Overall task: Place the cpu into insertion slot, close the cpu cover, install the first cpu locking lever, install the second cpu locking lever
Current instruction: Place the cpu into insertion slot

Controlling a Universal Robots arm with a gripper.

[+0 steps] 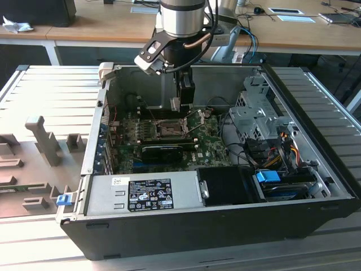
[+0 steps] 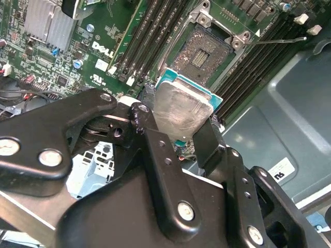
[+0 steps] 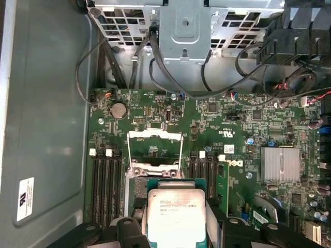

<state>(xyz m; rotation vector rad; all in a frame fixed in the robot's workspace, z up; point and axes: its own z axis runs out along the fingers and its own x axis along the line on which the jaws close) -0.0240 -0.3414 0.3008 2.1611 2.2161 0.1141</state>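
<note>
Green motherboard [image 1: 125,134] lies beneath our jaws in the exterior view. Second wrist view: jaws pinch the cpu [image 2: 181,106] by its edges, near the bare socket [image 2: 202,51]. First wrist view: cpu cover [image 3: 155,134] stands open; we should keep the cpu level.

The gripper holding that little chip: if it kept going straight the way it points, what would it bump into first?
Probably the open socket on the motherboard; the cpu held by the gripper would touch first. Exact alignment is hard to judge.
</note>
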